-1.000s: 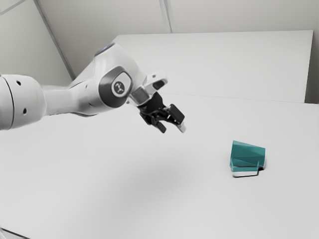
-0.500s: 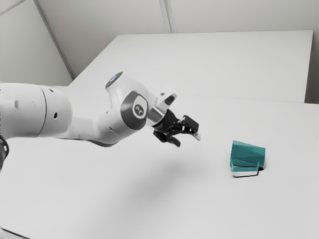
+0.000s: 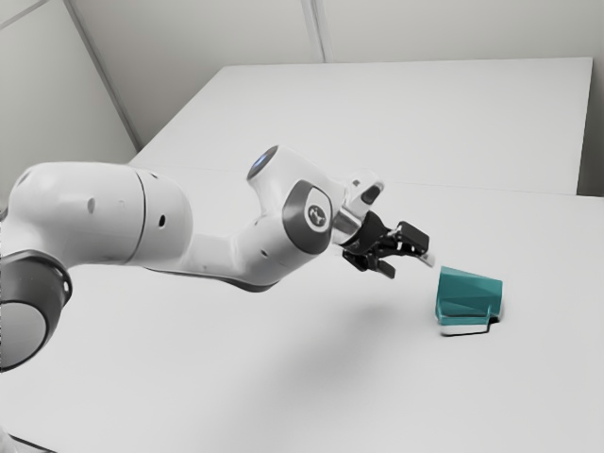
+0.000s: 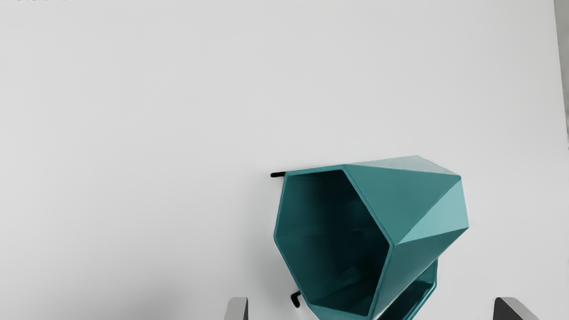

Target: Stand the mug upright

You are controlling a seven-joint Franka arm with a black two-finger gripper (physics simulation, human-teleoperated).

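Now the arm [image 3: 212, 253] has carried my gripper [image 3: 406, 265] well over toward the exterior view's right and closer to the mug [image 3: 469, 294], while the mug itself hasn't budged. It lies on its side on the table [image 3: 547, 406], well in from the near left corner that peeks in at the exterior view's bottom left. Its wide mouth [image 4: 333, 240] faces my gripper's side, and the narrower end [image 3: 498, 297] points away, toward what I take to be the table's edge [image 4: 561, 89] in the wrist view.

My jaws stand wide, one finger to each side of the mug as the wrist view has it, with nothing held; the exterior view gives me a gap between fingertips and mug. For the task, the shorter reach helps, but the mug is not upright. I judge this to be an approach, and what it calls for is getting a hold on the body and tipping the mouth skyward. The handle [image 4: 424, 289] sits low on one side, so a finger could snag it or the mug could roll off it.

The wrist view's bottom edge cuts off part of the handle and most of both fingers. I can't see the underside of the base, nor make out what the small black marks [image 4: 278, 174] beside the mouth are. The depth of the mug's inside is lost in shade.
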